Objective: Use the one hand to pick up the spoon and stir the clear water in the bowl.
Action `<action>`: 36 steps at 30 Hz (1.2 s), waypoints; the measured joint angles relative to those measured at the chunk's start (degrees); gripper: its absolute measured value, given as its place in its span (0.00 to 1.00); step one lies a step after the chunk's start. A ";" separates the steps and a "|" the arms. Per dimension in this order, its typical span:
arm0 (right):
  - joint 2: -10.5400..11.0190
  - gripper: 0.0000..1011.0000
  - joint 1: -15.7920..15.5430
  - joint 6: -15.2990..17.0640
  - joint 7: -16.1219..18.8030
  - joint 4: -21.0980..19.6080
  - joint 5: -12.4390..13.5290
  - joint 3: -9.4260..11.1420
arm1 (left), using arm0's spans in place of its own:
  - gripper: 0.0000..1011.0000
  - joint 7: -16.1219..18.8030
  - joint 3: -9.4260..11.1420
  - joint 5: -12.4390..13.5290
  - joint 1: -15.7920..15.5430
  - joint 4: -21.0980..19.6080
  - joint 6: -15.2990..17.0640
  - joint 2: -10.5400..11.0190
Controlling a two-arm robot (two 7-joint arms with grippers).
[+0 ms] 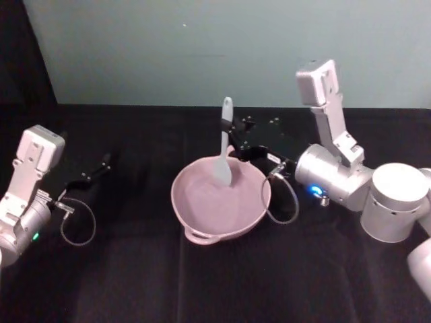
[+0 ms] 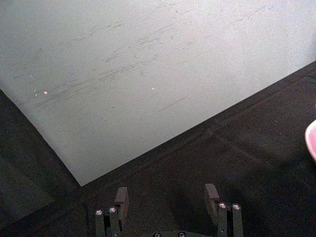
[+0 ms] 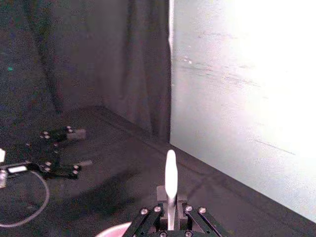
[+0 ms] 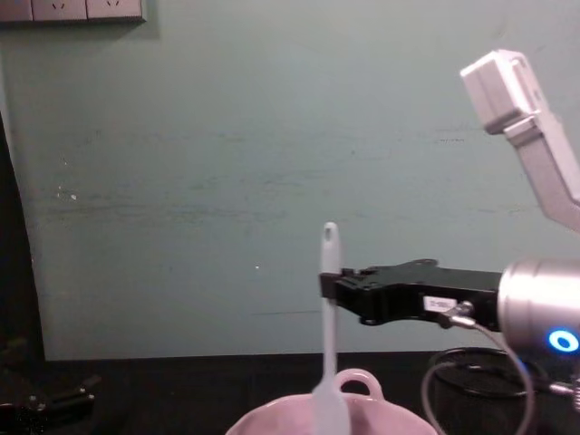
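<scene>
The pale pink bowl [image 1: 202, 215] sits mid-table, its loop handle toward me in the head view. The white spoon [image 1: 225, 145] stands nearly upright, its scoop down inside the bowl and its handle end above my right gripper [image 1: 229, 129]. That gripper reaches in from the right and is shut on the spoon's handle. In the chest view the right gripper [image 4: 328, 283] clamps the spoon [image 4: 328, 245] above the bowl [image 4: 362, 385]. The right wrist view has the spoon [image 3: 171, 173] rising between the fingers [image 3: 148, 219]. I cannot make out the clear water. My left gripper [image 1: 104, 161] rests open at the far left.
A black cloth [image 1: 135, 282] covers the table, with a pale green wall [image 1: 202, 47] behind it. A cable loop [image 1: 283, 202] hangs from the right wrist beside the bowl's rim. Another cable loop [image 1: 77, 225] lies by the left arm. The bowl's edge [image 2: 312, 140] shows in the left wrist view.
</scene>
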 joint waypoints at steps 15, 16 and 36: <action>6.27 0.11 -6.51 2.63 2.41 -10.03 1.68 2.54 | 1.00 0.00 0.00 0.00 0.00 0.00 0.00 0.00; 6.69 0.11 -7.37 2.94 2.89 -11.64 2.28 2.35 | 1.00 0.00 0.00 0.00 0.00 0.00 0.00 0.00; -0.34 0.11 -3.05 -0.62 0.28 -4.73 0.09 -3.29 | 1.00 0.00 0.00 0.00 0.00 0.00 0.00 0.00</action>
